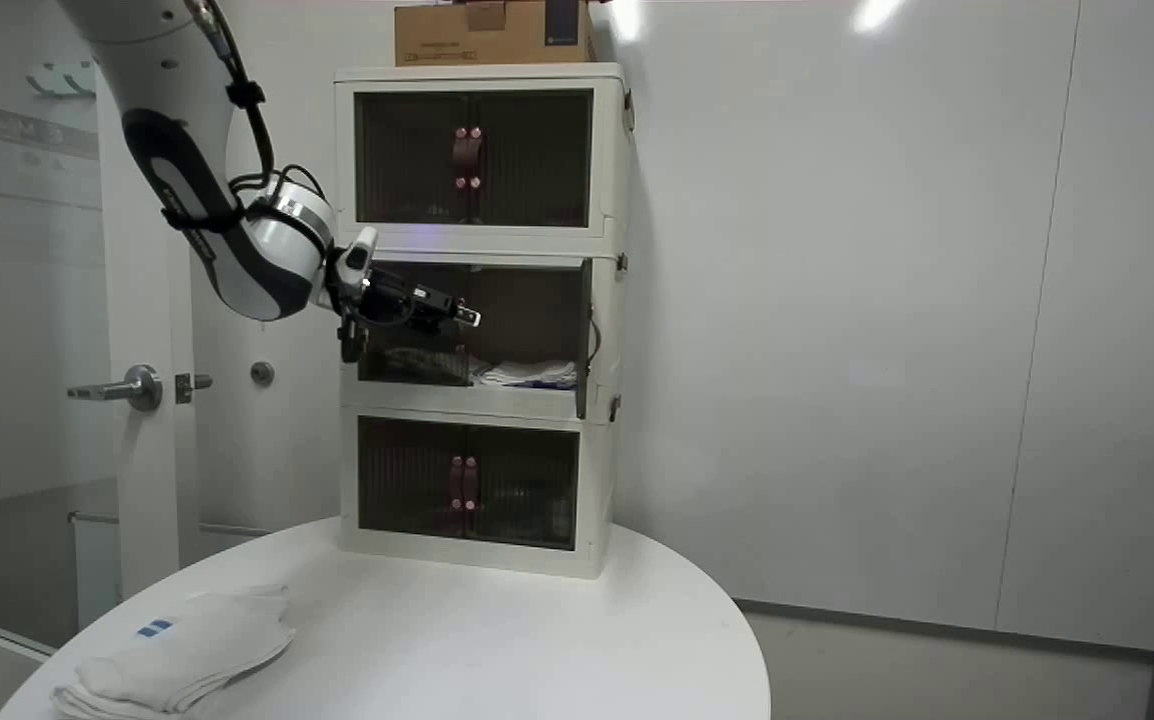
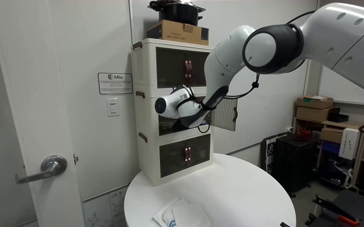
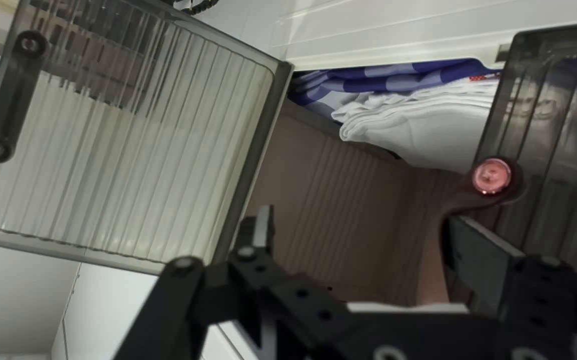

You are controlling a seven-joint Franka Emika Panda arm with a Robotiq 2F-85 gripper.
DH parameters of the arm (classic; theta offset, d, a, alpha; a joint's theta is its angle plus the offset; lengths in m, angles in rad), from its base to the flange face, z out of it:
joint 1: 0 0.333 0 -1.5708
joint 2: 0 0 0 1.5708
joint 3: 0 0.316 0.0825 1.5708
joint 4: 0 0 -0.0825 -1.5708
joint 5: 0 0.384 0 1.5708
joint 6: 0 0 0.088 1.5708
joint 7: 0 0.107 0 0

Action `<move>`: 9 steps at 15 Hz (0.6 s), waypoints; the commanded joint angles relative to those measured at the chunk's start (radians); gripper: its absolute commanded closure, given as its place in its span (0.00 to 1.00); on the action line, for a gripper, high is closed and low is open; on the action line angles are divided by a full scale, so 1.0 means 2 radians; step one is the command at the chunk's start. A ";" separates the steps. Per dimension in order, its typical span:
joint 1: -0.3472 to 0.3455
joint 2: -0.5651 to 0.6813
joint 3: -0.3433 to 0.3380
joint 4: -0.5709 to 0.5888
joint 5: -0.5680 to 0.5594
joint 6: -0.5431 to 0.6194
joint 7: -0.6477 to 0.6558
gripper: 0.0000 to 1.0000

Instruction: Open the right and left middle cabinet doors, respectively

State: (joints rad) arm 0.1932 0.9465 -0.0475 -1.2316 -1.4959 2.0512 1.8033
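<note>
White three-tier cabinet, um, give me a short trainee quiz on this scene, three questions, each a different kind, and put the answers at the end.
1. True or false: in an exterior view, a black pot stands on the cardboard box on top of the cabinet.
2. Which door of the middle tier is swung wide open? A: left. B: right. C: both.
3. Fill in the blank: in front of the left middle door, the tool has its jaws ____.

Key
1. True.
2. B, the right middle door.
3. Apart.
</note>
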 commanded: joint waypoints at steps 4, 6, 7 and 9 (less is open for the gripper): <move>-0.024 -0.027 -0.004 -0.048 -0.039 0.071 0.039 0.49; -0.025 -0.031 -0.004 -0.053 -0.048 0.083 0.045 0.65; -0.026 -0.033 -0.002 -0.055 -0.050 0.089 0.047 0.72; -0.022 -0.038 0.000 -0.061 -0.048 0.088 0.040 0.87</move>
State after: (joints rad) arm 0.1719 0.8973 -0.0473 -1.3073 -1.5711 2.2113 1.8638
